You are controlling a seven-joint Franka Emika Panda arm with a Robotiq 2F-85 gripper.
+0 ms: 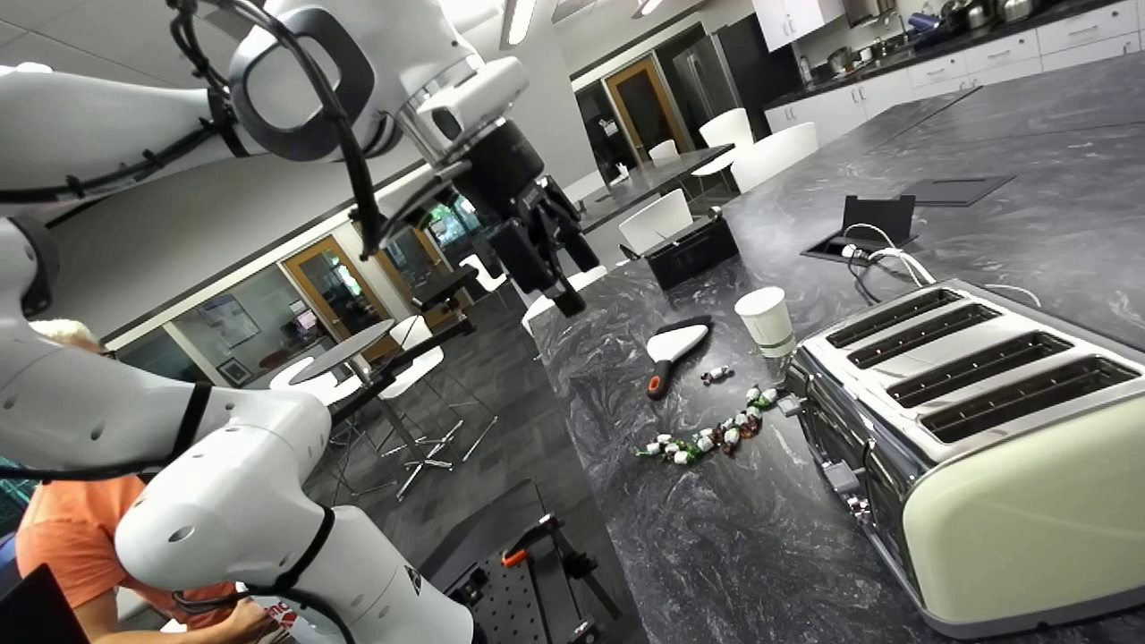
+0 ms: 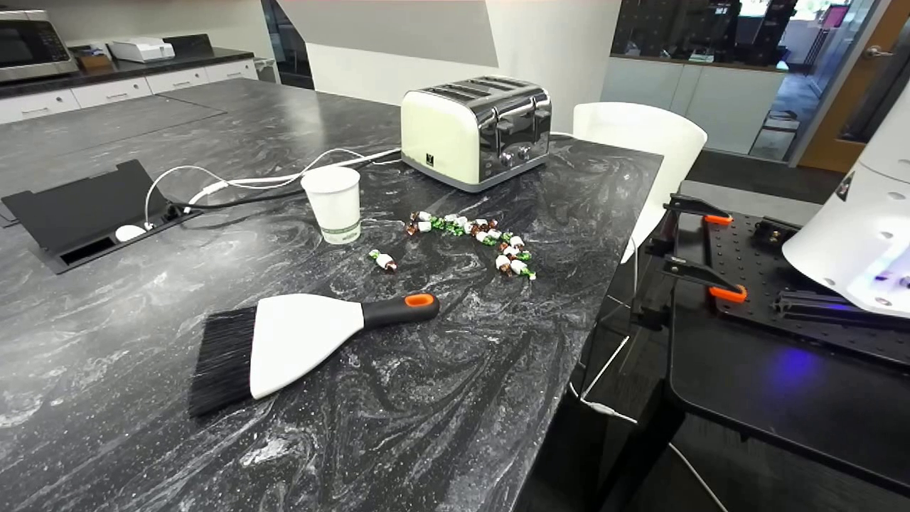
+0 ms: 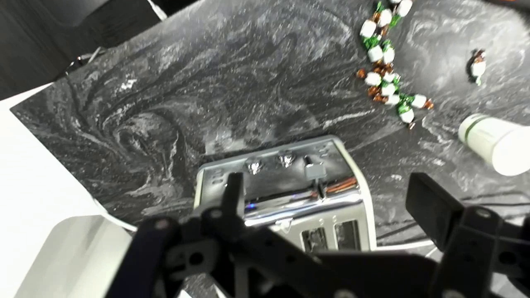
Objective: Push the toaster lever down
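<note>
The cream toaster (image 1: 1029, 519) with chrome top and dark slots stands on the dark table; it also shows in an exterior view (image 2: 441, 139) and the wrist view (image 3: 273, 188). Its front carries two grey levers, one near (image 1: 841, 477) and one far (image 1: 791, 405). Both levers sit above the knobs in an exterior view (image 2: 505, 126). The wrist view shows one lever (image 3: 315, 170) between the fingers; the other is hidden behind the left finger. My gripper (image 1: 577, 284) is raised in the air, apart from the toaster. It is open and empty in the wrist view (image 3: 327, 178).
A paper cup (image 2: 334, 206), wrapped candies (image 2: 469, 231) and a white brush (image 2: 306, 341) with black bristles lie near the toaster. White cables (image 2: 263, 181) run to a pop-up outlet (image 2: 85, 206). A white chair (image 2: 640, 135) stands by the table's edge.
</note>
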